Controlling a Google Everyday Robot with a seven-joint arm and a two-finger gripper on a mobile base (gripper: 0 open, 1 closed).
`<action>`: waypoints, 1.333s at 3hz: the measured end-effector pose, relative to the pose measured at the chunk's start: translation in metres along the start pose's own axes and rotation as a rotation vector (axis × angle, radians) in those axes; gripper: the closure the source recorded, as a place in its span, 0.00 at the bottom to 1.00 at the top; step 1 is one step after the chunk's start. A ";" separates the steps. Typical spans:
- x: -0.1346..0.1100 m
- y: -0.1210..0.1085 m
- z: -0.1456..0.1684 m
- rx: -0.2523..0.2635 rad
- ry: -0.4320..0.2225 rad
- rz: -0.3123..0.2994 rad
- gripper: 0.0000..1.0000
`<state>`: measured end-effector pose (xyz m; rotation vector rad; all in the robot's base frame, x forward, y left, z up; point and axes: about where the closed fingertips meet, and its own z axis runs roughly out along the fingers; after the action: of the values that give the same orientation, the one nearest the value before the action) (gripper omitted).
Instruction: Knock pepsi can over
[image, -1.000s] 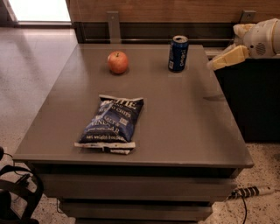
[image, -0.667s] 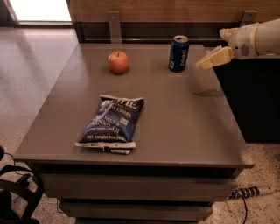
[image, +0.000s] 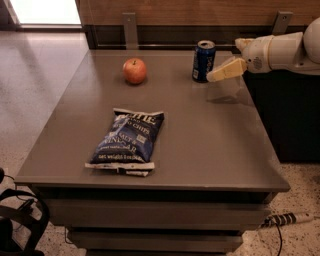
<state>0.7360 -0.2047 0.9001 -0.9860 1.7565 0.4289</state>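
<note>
The pepsi can (image: 204, 60) stands upright near the far right of the grey table (image: 200, 145). It is dark blue with a silver top. My gripper (image: 214, 76) reaches in from the right on a white arm, low over the table. Its cream fingertips sit just right of the can, very close to it or touching it.
A red apple (image: 135, 70) sits to the left of the can at the far side. A dark blue chip bag (image: 127, 140) lies flat in the middle front. A wooden wall with metal brackets runs behind the table. A dark cabinet (image: 285, 115) stands on the right.
My gripper has moved left and slightly down, from well right of the can to right beside it. The can still stands upright.
</note>
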 end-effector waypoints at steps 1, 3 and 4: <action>0.002 -0.008 0.022 0.003 -0.063 0.023 0.00; 0.006 -0.026 0.066 -0.008 -0.154 0.083 0.00; 0.011 -0.027 0.076 -0.017 -0.174 0.098 0.15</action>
<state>0.8019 -0.1734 0.8643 -0.8508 1.6504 0.5754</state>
